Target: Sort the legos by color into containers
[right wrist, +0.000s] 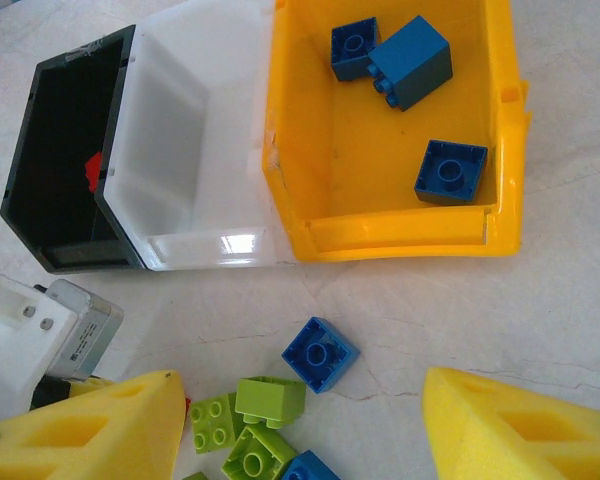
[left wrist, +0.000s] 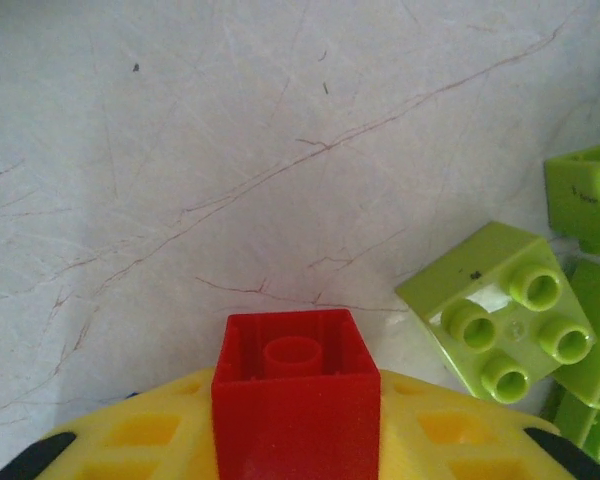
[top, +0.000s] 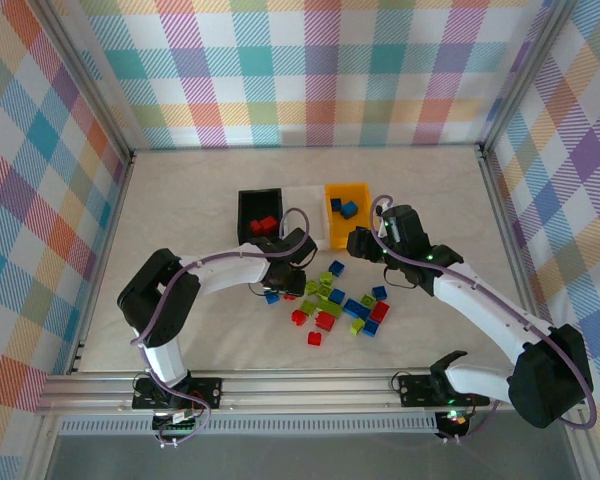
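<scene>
left gripper (left wrist: pixel 295 445) is clamped on a red lego (left wrist: pixel 295 395) between its yellow pads (left wrist: pixel 140 435), close to the table (left wrist: pixel 180 150), just beside lime green legos (left wrist: pixel 500 310). right gripper (right wrist: pixel 300 430) is spread wide above loose legos (right wrist: pixel 320 355), near the orange-yellow bin (right wrist: pixel 320 150) with three blue legos (right wrist: pixel 450 170) inside. white bin (right wrist: pixel 180 130) sits between it and the black bin (right wrist: pixel 40 170), which holds red legos (top: pixel 265 225). the pile (top: pixel 340 305) lies between the arms

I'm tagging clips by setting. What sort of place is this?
Probably a robot test cell in a lab, not a home: a table boxed in by an aluminium frame, checked cloth walls all round, and a left arm and right arm bolted at its near edge.
</scene>
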